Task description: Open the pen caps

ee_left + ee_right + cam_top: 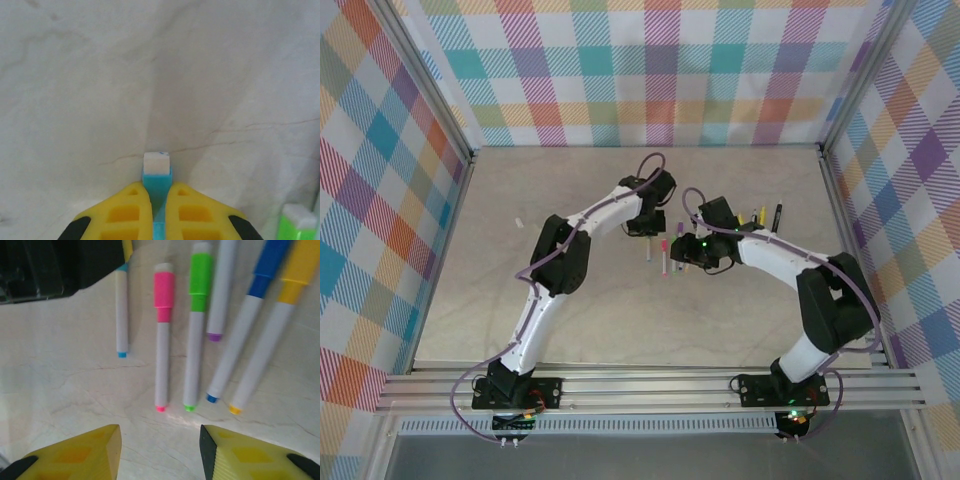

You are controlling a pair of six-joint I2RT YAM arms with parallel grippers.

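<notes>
On a marbled bench (520, 260), the left tool (158, 189) is clamped on the light-blue cap (156, 176) of a slim white pen. Its yellow fingers (125, 215) press the cap's two sides, and the cap's white end plug pokes out beyond them. Seen from the right wrist, this light-blue pen (121, 315) lies flat just left of the pink-capped pen (161, 355) and nearly parallel with it. Its cap end is tucked under the left tool's black body and its light-blue tail points toward the camera. The pink cap (164, 290) sits on its barrel. Just right of the pink-capped pen, close but apart from it, lies the green-capped pen (192, 355) with the green cap (201, 282) on. Further right of the pink-capped pen come a purple-ended barrel (221, 290), then the blue-capped pen (240, 340) and the yellow-capped pen (267, 345). These last two lie side by side and slant away to the right at their cap ends. The right tool (160, 434) hangs just short of the pink-capped pen's tail, jaws apart and gripping nothing. From overhead, a yellow pen (763, 215) and a black pen (777, 217) lie well to the right of the pink-capped pen.
</notes>
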